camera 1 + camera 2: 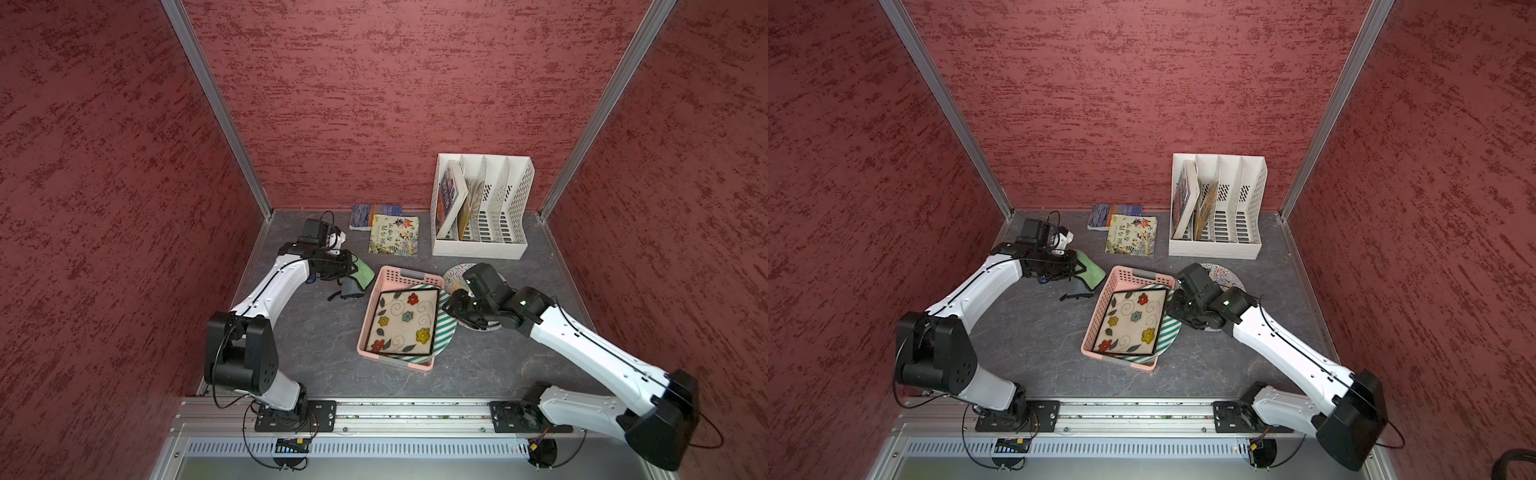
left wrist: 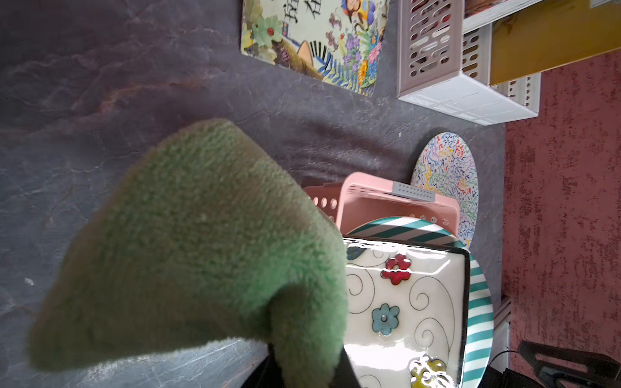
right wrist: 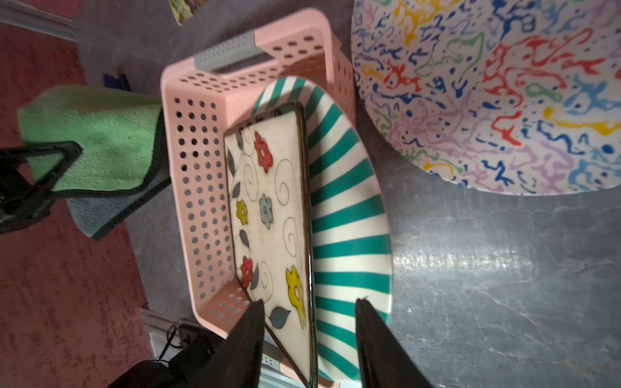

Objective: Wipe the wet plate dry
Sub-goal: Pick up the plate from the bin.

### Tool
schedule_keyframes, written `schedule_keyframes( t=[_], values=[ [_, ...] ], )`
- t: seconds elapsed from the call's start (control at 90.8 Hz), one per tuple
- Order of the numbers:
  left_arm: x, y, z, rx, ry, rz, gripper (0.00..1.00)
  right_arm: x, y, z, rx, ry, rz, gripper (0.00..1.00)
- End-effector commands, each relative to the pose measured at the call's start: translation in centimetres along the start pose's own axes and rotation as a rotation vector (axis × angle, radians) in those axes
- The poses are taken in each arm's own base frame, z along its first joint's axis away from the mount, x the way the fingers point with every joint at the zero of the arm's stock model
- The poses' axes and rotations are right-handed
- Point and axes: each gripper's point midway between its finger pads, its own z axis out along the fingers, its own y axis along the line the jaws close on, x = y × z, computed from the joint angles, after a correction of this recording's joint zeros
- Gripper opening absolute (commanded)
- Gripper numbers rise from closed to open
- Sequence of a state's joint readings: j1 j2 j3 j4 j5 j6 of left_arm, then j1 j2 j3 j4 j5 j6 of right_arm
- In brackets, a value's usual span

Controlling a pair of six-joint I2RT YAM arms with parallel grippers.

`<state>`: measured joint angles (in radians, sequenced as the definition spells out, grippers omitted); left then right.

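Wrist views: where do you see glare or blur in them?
Left wrist view: white glare on the flowered square plate, and the green cloth close to the lens looks soft. Right wrist view: the right claw is dark and blurred.

We see the green fleecy cloth [image 1: 363, 272] hanging bunched, grey underside showing, just beside the pink basket [image 1: 395, 274], where a glossy square flowered plate [image 1: 405, 322] lies tilted on a round teal-striped plate [image 1: 444, 332], and a round squiggle-patterned plate [image 1: 455, 276] lies flat on the surface [image 1: 316, 332] nearby.
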<state>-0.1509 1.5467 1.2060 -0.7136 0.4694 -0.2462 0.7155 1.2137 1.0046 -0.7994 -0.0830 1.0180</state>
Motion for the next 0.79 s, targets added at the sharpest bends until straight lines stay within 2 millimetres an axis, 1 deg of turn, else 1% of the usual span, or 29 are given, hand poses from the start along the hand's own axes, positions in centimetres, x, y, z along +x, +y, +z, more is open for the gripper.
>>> schedule_keyframes(
  t=[0.0,0.044,0.099,0.143,0.187,0.22,0.286,0.386,0.496,0.551,0.617,0.661,0.716,0.782],
  values=[
    [-0.9,-1.5,-0.2,0.034,-0.045,0.045,0.0,-0.6,0.6,1.4,0.077,-0.02,-0.008,0.49],
    [-0.9,-1.6,-0.3,0.04,-0.05,0.047,0.0,-1.1,0.1,2.1,0.125,-0.036,-0.004,0.51],
    [-0.8,-1.9,-0.5,0.044,-0.052,0.051,0.0,-1.5,0.0,3.0,0.148,-0.049,-0.009,0.52],
    [-0.7,-1.9,-0.6,0.044,-0.055,0.052,0.0,-1.5,-0.1,3.9,0.163,-0.041,-0.01,0.53],
    [-0.6,-2.0,-0.7,0.048,-0.059,0.053,0.0,-1.0,-0.1,4.6,0.167,-0.009,-0.007,0.53],
    [-0.6,-2.0,-0.8,0.05,-0.062,0.052,0.0,-0.2,-0.5,5.9,0.183,0.038,0.001,0.53],
    [-0.5,-2.2,-0.9,0.057,-0.066,0.053,0.0,1.2,-0.7,7.9,0.168,0.114,0.016,0.53],
    [-0.4,-2.1,-0.8,0.06,-0.068,0.044,0.0,2.6,0.0,10.4,0.101,0.195,0.023,0.53],
    [-0.3,-2.2,-0.7,0.072,-0.068,0.037,0.0,3.3,0.8,12.1,0.053,0.25,0.003,0.52],
    [-0.4,-2.4,-0.8,0.078,-0.07,0.038,0.0,3.3,1.3,12.5,0.022,0.252,-0.002,0.48],
    [-0.5,-2.5,-0.9,0.08,-0.074,0.041,0.0,2.9,1.7,12.5,-0.006,0.227,0.001,0.38],
    [-0.7,-2.7,-1.2,0.081,-0.078,0.044,0.0,2.4,1.7,12.1,-0.011,0.201,0.003,0.28],
    [-1.0,-3.0,-1.5,0.082,-0.084,0.05,0.0,1.8,2.0,11.4,-0.013,0.168,-0.015,0.18],
    [-1.4,-3.5,-2.3,0.085,-0.094,0.058,0.0,0.7,3.2,10.2,-0.046,0.121,-0.053,0.11]
  ],
)
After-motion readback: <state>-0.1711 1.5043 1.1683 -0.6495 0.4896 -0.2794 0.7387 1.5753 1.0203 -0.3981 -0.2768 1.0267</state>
